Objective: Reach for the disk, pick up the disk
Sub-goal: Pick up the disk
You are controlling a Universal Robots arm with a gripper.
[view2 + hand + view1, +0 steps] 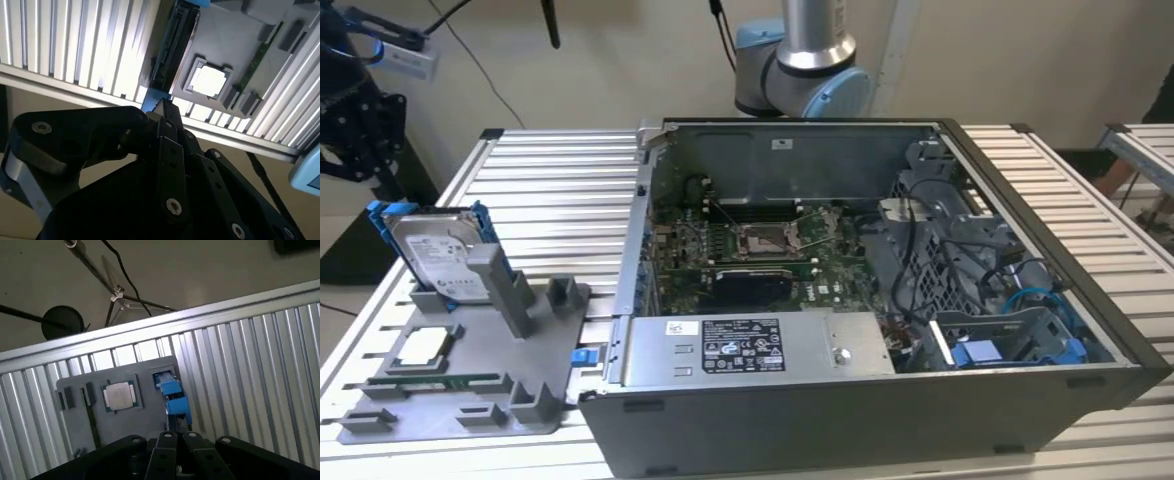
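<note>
Pinched narrow, up past the table edge: gripper, apart from the disk below. Standing on edge in the grey tray, silver-grey, white label, blue bracket around, near the chip.

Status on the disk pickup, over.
Gripper shut, empty, short of disk. Disk upright in fixture, untouched. Chip alongside, not blocking.
</note>
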